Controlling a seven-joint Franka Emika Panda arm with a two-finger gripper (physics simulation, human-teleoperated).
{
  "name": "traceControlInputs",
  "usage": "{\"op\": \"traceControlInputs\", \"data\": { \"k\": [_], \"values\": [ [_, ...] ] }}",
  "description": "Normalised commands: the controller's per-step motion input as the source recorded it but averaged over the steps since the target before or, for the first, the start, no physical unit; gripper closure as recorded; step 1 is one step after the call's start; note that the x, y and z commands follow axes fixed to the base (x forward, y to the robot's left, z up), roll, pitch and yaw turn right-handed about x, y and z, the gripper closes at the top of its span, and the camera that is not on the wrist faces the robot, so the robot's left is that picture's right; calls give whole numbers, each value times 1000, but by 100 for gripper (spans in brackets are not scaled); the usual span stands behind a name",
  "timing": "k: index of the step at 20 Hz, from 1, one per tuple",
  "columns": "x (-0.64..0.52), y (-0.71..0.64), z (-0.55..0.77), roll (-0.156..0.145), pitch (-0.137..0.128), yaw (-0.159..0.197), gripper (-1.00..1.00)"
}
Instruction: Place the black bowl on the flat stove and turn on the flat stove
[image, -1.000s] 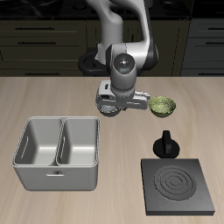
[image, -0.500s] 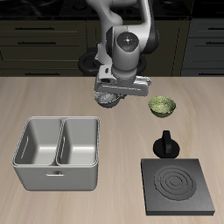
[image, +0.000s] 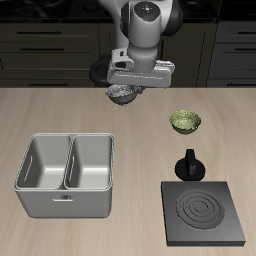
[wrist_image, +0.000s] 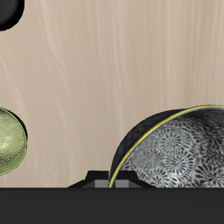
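The black bowl (image: 122, 94) is held clear of the worktop (image: 60, 115) near its back edge, pinched at the rim by the gripper (image: 124, 88). The flat stove (image: 204, 211) lies well apart, toward the front corner, so the bowl is judged to need carrying forward and across.

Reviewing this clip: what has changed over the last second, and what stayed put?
The gripper has risen and moved toward the table's back, carrying the black bowl up with it; the bowl stays clamped at its rim, as the wrist view shows. Nothing was released. The flat stove, its knob, the olive-green bowl and the grey tray have not moved.
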Motion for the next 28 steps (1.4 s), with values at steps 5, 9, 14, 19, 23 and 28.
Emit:
{"op": "traceControlInputs", "data": {
  "k": [5, 9, 14, 19, 23, 28],
  "values": [
    [-18, -3, 592, -7, -87, 7, 100],
    [-83, -34, 511, 3, -75, 1, 100],
    [-74, -12, 415, 7, -71, -8, 100],
    [63, -43, 157, 0, -10, 2, 100],
    [31, 19, 154, 10, -21, 5, 100],
    [84, -59, 130, -1, -17, 0, 100]
  ]
}}
